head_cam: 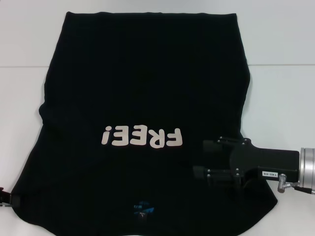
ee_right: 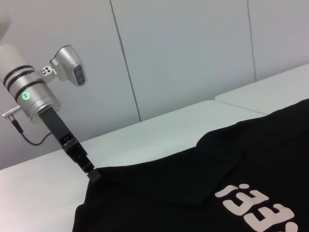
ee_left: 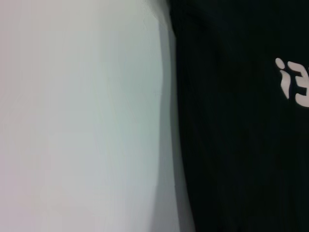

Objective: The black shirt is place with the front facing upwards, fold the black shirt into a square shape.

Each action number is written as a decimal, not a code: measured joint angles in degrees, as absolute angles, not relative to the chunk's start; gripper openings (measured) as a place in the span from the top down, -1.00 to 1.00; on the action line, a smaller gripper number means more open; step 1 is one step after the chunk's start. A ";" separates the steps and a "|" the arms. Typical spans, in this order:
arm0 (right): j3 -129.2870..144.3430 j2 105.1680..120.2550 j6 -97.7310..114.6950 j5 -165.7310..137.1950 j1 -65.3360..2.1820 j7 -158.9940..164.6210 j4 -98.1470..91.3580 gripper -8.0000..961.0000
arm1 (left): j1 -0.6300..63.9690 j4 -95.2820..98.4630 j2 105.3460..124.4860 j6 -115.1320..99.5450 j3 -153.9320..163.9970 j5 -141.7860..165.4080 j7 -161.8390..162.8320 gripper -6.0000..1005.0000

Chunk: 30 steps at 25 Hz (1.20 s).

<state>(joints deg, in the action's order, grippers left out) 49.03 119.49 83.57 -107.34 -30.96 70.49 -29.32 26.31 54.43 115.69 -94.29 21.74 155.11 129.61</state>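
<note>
The black shirt [head_cam: 142,83] lies spread on the white table [head_cam: 285,88], front up. Its pale "FREE!" lettering [head_cam: 142,137] faces away from me and its blue neck label [head_cam: 142,210] is at the near edge. My right gripper [head_cam: 199,158] hovers over the shirt's near right part, fingers pointing left and open with nothing in them. My left gripper [head_cam: 4,196] sits at the shirt's near left corner. In the right wrist view the left gripper [ee_right: 92,175] comes down thin and closed onto that corner of the shirt [ee_right: 193,193], which rises slightly to meet it. The left wrist view shows bare table beside the shirt and part of its lettering.
Bare white table surface [ee_left: 87,121] runs along the left, right and far sides of the shirt. A seam in the table [head_cam: 280,65] crosses at the far part. White wall panels [ee_right: 193,58] stand behind the table.
</note>
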 joint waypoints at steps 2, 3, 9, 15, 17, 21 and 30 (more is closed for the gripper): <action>49.03 119.51 83.60 -107.26 -31.00 70.49 -29.43 -0.74 | 26.29 54.38 115.70 -94.19 21.82 155.14 129.61 0.89; 49.03 119.51 83.60 -107.25 -31.02 70.49 -29.47 -0.74 | 26.28 54.37 115.70 -94.20 21.82 155.14 129.60 0.92; 48.90 118.88 83.83 -107.22 -31.00 77.70 -30.94 -0.74 | 26.28 54.26 115.40 -95.46 21.55 154.83 129.73 0.92; 49.16 115.19 86.06 -112.72 -30.52 106.56 -40.81 -0.73 | 26.47 54.62 114.91 -98.21 20.80 153.44 129.20 0.92; 49.20 113.18 86.80 -117.28 -31.28 115.73 -42.56 -0.72 | 26.64 54.64 114.65 -98.86 20.49 153.12 129.01 0.92; 48.93 109.61 88.80 -126.33 -33.48 131.30 -43.37 -0.72 | 26.91 54.64 114.27 -99.56 20.33 153.05 128.55 0.92; 49.38 109.42 90.42 -134.87 -35.76 138.82 -41.56 -0.72 | 27.03 54.61 113.90 -100.01 19.96 152.69 128.14 0.92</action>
<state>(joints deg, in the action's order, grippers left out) 49.38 109.42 90.42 -134.87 -35.76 138.82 -41.56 27.03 54.61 113.90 -100.01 19.96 152.69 128.14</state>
